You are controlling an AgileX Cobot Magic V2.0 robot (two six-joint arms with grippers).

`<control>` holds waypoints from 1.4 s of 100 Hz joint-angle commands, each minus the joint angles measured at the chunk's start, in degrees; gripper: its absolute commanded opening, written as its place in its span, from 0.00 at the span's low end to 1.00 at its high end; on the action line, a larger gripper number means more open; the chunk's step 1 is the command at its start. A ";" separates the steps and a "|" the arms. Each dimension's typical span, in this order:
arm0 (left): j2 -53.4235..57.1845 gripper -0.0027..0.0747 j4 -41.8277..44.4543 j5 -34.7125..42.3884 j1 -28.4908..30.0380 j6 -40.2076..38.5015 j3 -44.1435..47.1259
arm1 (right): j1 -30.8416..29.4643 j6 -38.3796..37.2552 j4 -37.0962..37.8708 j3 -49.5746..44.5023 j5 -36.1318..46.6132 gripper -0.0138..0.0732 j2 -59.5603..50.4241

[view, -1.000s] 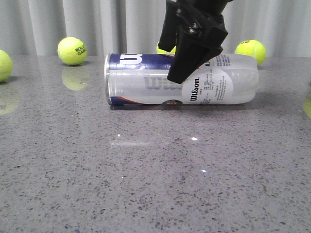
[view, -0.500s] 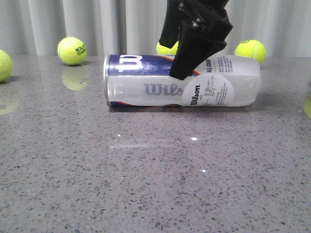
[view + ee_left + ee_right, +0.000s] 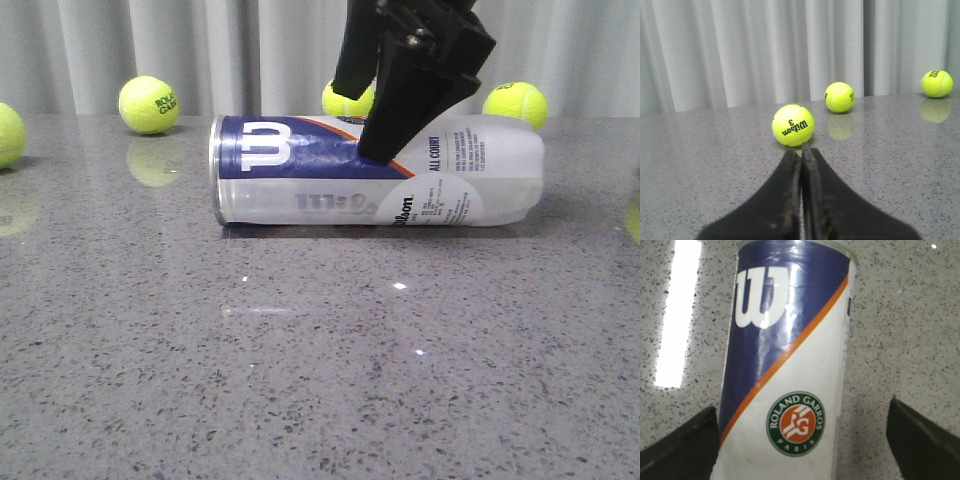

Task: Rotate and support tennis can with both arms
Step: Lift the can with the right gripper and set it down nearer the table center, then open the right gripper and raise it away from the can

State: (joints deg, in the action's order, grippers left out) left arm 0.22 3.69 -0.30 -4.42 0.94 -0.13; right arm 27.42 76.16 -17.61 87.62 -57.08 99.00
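Clear-plastic tennis can (image 3: 378, 170) lay lengthwise across table (image 3: 300, 380) — directly beneath right gripper (image 3: 802, 440), spread wide astride it; left gripper (image 3: 801, 155) pressed together, elsewhere.

The tennis can (image 3: 380, 170) lies on its side on the grey speckled desk, toward the far edge, long axis parallel to that edge. Its silver metal rim faces the desk's left side; the rounded clear plastic base faces the right. The label shows a navy field with a white "W" logo near the rim end, an orange diagonal stripe, and a white panel with "Wilson" and "ALL COURT" text toward the base. In the right wrist view the can (image 3: 790, 360) also shows a round green and orange "Roland Garros" emblem on the white part of the label. The navy field faces upward and forward. The can rests in contact with the desk.
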 commanded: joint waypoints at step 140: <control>2.20 0.01 -0.40 4.21 0.13 -0.43 2.65 | -7.31 -50.05 8.01 1.70 13.63 0.92 -23.93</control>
State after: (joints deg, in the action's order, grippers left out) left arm 0.22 3.69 -0.30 -4.42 0.94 -0.13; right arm 22.17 34.30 -12.72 87.62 -48.93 79.21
